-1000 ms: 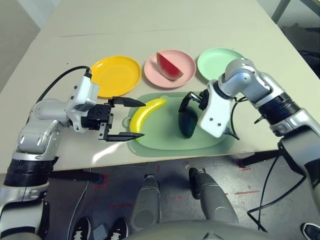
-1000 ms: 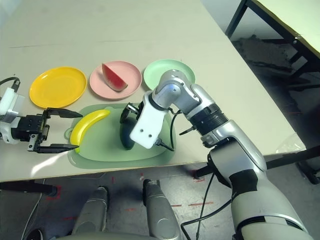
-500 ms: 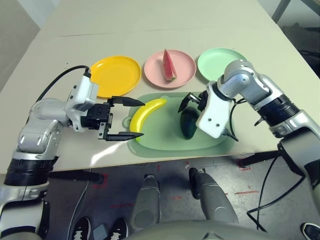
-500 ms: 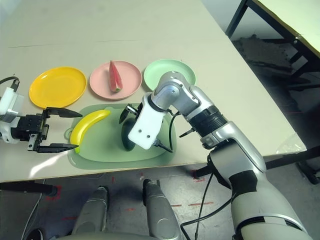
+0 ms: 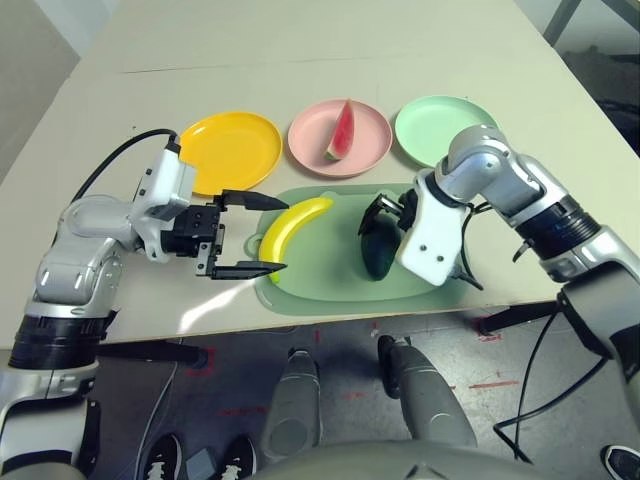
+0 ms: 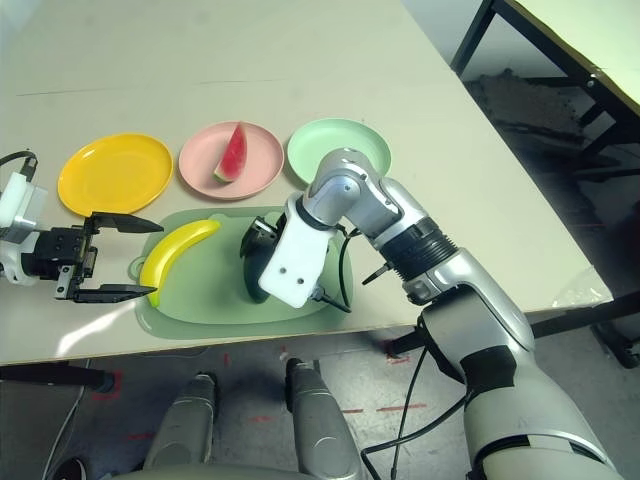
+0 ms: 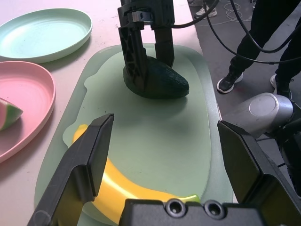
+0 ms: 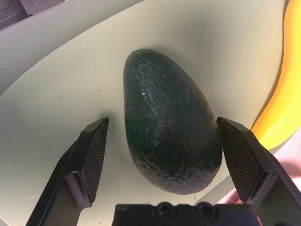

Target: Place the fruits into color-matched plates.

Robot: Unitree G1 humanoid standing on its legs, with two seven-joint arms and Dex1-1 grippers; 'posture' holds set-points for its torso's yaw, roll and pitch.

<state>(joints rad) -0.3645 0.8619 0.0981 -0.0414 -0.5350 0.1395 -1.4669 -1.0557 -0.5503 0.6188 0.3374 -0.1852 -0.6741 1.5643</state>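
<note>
**Inspector:** Count for your record: three fruits, three plates, one mat, two grippers. The plates sit in a row at the far side: the yellow plate on the left, the pink plate in the middle, the green plate on the right.

**Operator:** Where do the fruits stand?

**Inspector:** One is plated: the watermelon wedge lies on the pink plate. Your other two lie on the pale green mat, nearer than the plates. The banana is on the mat's left part, the avocado on its right part, and they are apart from each other. The yellow and green plates hold no fruit.

**Operator:** And the grippers?

**Inspector:** Your left gripper is spread wide and holds nothing; it sits at the mat's left edge, fingertips beside the banana's near end. Your right gripper is also spread wide, one finger on each side of the avocado, with a gap visible between only one finger and the fruit. Nothing is gripped.
</note>
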